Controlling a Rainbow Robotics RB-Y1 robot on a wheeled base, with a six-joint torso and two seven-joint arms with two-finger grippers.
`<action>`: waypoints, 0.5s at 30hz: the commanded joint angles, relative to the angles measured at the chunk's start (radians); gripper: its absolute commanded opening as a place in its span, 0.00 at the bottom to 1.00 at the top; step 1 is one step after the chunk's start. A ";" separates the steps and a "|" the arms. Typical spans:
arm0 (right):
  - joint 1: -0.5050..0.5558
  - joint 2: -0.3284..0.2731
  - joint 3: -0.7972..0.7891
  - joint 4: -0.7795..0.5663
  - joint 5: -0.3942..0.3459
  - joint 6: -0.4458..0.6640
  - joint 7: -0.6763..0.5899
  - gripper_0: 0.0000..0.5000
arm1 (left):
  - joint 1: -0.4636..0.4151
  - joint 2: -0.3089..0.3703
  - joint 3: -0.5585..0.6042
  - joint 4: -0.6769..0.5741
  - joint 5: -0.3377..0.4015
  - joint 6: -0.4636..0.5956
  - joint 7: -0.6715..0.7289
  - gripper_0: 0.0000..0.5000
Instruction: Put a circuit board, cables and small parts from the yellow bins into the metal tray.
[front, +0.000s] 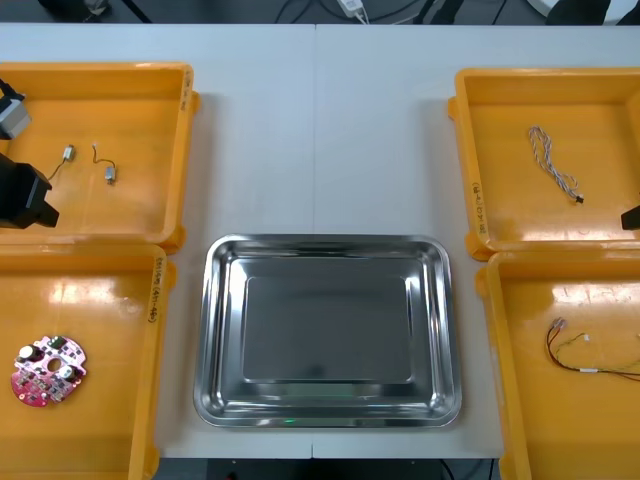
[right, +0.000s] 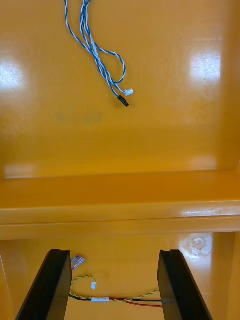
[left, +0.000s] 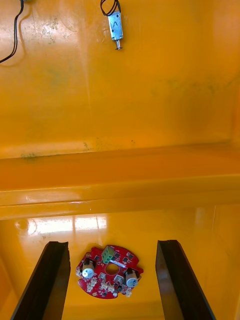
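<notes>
Spread left hand (left: 114, 244) over a yellow bin (left: 200, 235).
Frames a round red circuit board (left: 110, 272) between the fingers (left: 45, 280); past the bin wall (left: 120, 187), at twelve o'clock from it, shows a small metal part (left: 115, 27).

The red and yellow cable (front: 588, 370) runs off the front view's right edge; the small metal parts (front: 110, 174) are too small to identify.

Assembly lab: light table (front: 320, 130), yellow bins (front: 100, 70), metal tray (front: 214, 330)

Left fingers (left: 47, 282), right fingers (right: 50, 285) apart.
</notes>
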 joint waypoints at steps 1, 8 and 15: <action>0.010 0.008 -0.035 -0.024 -0.004 -0.007 -0.050 1.00 | 0.013 -0.003 0.028 -0.029 0.000 -0.001 0.008 1.00; 0.010 0.008 -0.035 -0.024 -0.004 -0.007 -0.050 1.00 | 0.013 -0.003 0.028 -0.029 0.000 -0.001 0.008 1.00; 0.010 0.008 -0.035 -0.024 -0.004 -0.007 -0.050 1.00 | 0.013 -0.003 0.028 -0.029 0.000 -0.001 0.008 1.00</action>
